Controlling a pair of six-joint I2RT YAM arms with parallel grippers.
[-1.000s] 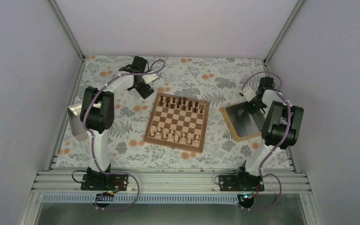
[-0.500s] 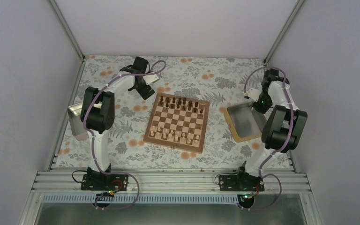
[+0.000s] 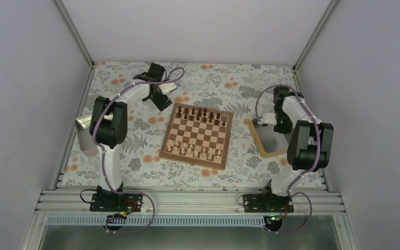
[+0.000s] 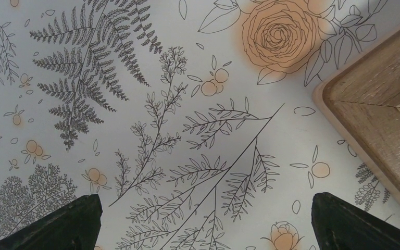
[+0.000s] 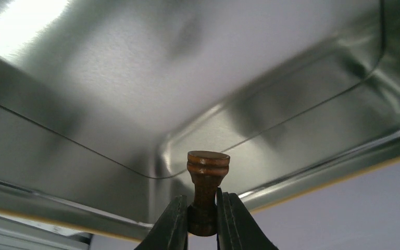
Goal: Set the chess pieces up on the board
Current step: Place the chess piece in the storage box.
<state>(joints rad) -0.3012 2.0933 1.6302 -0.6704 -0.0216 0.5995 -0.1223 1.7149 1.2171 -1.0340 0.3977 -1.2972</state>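
The board [image 3: 197,135] lies mid-table. Dark brown chess pieces [image 3: 200,115] stand on its two far rows and pale ones [image 3: 194,151] on its near rows. My right gripper [image 5: 203,208] is shut on one dark brown chess piece [image 5: 207,177], held base outward above the metal tray [image 5: 135,78]. In the top view that gripper [image 3: 275,121] hangs over the tray's far right part. My left gripper [image 4: 208,224] is open and empty over the tablecloth, beside the board's corner [image 4: 380,120]. In the top view it [image 3: 160,100] sits off the board's far left corner.
The tan-rimmed tray [image 3: 263,148] lies right of the board. A second metal tray [image 3: 83,133] lies at the left edge, partly under my left arm. A floral cloth [image 3: 219,83] covers the table. Walls enclose three sides.
My right arm has turned its gripper above the tray, with the dark piece in its jaws. The left arm has not moved.
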